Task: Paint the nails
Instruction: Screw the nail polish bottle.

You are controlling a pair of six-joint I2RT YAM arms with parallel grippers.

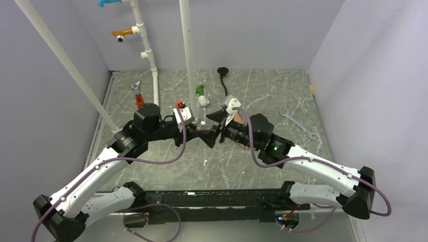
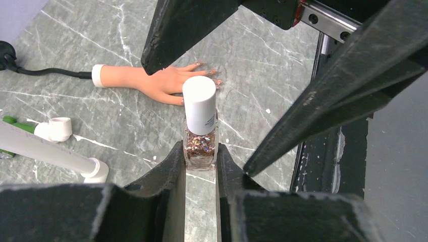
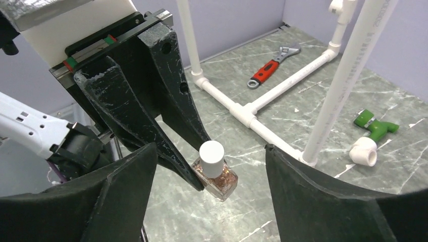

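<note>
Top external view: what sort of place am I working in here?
Probably an enclosed robot test cell, not a salon: plain lavender walls box in a marble-patterned tabletop, with a white PVC pipe frame, a red-handled adjustable wrench and a rubber mannequin hand as props.

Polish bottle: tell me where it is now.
In the left wrist view the polish bottle is clamped in the left end effector, mid-frame, with the mannequin hand lying just beyond it.
</note>
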